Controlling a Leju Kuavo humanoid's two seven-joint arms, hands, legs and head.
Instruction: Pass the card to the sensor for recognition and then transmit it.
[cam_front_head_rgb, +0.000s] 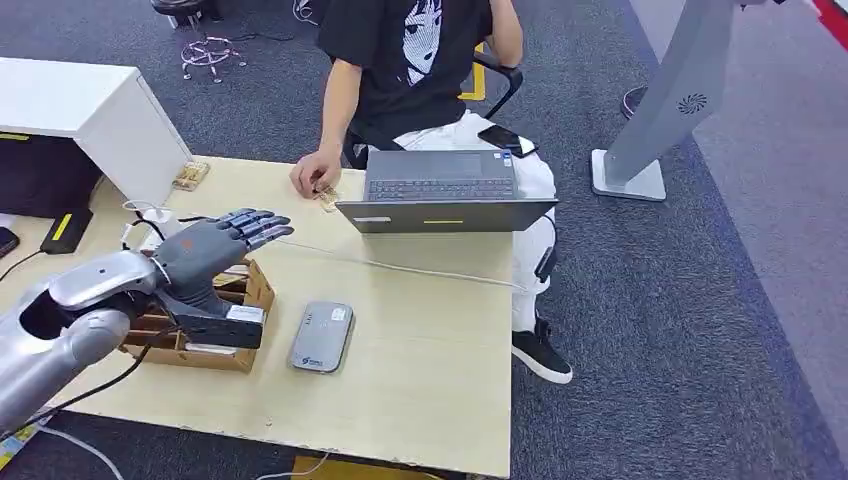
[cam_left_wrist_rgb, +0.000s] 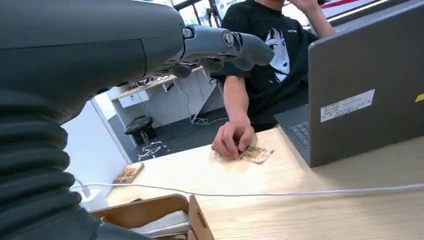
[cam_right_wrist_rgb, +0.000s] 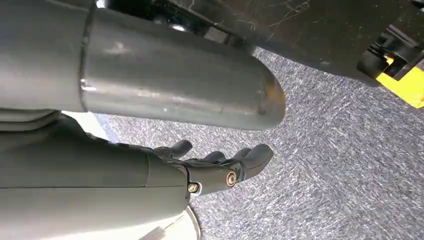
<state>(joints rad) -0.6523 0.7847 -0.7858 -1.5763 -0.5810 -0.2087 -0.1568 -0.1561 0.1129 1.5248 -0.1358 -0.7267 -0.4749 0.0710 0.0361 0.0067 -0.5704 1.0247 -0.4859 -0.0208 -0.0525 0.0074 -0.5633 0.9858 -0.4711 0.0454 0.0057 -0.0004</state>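
Silver-armed and dark-fingered, my robot's left hand (cam_front_head_rgb: 215, 245) hovers above the pale wooden table (cam_front_head_rgb: 430, 340), fingers stretched out, slightly apart and holding nothing, over the brown cardboard tray (cam_front_head_rgb: 245, 300) near the table's left edge. Just to the right of that tray lies the flat grey rounded sensor pad (cam_front_head_rgb: 322, 336). The small patterned card (cam_left_wrist_rgb: 257, 154) lies flat on the far side of the table, touching the fingertips of the seated person's hand (cam_front_head_rgb: 316, 175), just to the left of the open grey laptop (cam_front_head_rgb: 445, 195). A thin white cable (cam_left_wrist_rgb: 260, 192) runs across the tabletop between the tray and the laptop. From the left wrist camera I see the fingers (cam_left_wrist_rgb: 235, 47) extended toward the person in the black printed T-shirt (cam_front_head_rgb: 410, 60). My right hand (cam_right_wrist_rgb: 220, 167) hangs beside the robot's body over the grey carpet (cam_right_wrist_rgb: 340, 165), fingers loosely extended, close together and empty. A white cabinet (cam_front_head_rgb: 90, 120) stands at the table's far left corner.
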